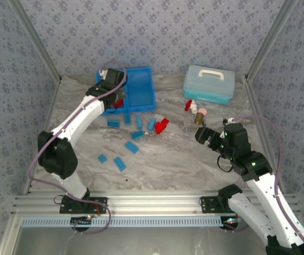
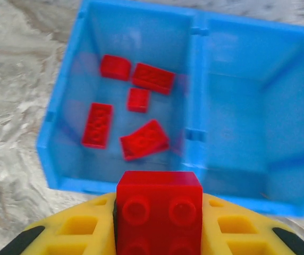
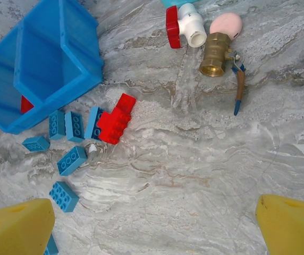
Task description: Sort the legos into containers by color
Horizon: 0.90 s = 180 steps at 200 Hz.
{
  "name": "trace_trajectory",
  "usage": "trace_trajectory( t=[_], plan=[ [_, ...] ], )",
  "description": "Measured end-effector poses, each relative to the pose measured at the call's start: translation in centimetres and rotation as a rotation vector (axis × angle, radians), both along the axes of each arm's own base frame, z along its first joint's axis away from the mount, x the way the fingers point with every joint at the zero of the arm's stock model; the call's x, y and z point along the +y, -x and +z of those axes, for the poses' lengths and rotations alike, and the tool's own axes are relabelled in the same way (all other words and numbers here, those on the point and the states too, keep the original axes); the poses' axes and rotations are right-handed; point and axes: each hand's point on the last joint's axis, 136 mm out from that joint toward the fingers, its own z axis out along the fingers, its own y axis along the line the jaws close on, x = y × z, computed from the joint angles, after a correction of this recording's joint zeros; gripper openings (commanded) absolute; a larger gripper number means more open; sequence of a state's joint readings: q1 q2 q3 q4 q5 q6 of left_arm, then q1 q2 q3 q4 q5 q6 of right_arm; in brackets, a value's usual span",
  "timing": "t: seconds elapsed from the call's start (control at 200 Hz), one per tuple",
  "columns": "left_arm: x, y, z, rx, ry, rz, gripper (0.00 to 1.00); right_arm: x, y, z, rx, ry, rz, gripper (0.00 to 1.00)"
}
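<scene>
My left gripper [image 2: 159,231] is shut on a red lego [image 2: 159,204] and hangs over the near edge of the bright blue tray [image 2: 194,79]. Several red legos [image 2: 144,139] lie in the tray's left container [image 2: 67,111]. The right container [image 2: 242,111] holds nothing. From above, the left gripper [image 1: 117,100] is at the tray's [image 1: 141,79] front left. Several blue legos [image 1: 131,147] and a red cluster [image 1: 162,125] are scattered on the table in front of the tray. My right gripper [image 1: 208,135] stands open over bare table, well right of the red cluster [image 3: 115,119] and blue legos [image 3: 72,159].
A pale translucent lidded box [image 1: 209,84] with a white handle stands at the back right. In front of it lie a white valve with a red handle [image 3: 184,24], a brass valve [image 3: 216,53] and a pink piece [image 3: 226,24]. Patterned walls close in both sides.
</scene>
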<state>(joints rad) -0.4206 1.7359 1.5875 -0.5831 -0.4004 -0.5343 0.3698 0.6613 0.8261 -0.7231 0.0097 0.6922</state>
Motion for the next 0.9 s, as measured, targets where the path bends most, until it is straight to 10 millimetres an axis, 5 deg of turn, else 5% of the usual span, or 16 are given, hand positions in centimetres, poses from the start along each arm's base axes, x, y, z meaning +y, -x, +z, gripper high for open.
trace_trajectory(
  t=[0.14,0.4,0.71,0.899],
  plan=[
    [2.8,-4.2,-2.7,0.066,-0.024,0.071,0.29,0.0,0.0,0.6,-0.009,-0.004,-0.001,1.0],
    [3.9,-10.2,-4.5,0.117,-0.001,0.102,0.33,-0.3,0.8,1.3,-0.035,-0.016,0.0,1.0],
    [4.0,-11.2,-7.4,0.212,0.043,0.096,0.55,-0.8,1.8,1.7,-0.042,-0.018,-0.002,1.0],
    [3.6,-10.3,-6.4,0.223,0.072,0.085,0.57,-0.8,1.9,1.6,-0.039,-0.018,-0.003,1.0]
  ],
)
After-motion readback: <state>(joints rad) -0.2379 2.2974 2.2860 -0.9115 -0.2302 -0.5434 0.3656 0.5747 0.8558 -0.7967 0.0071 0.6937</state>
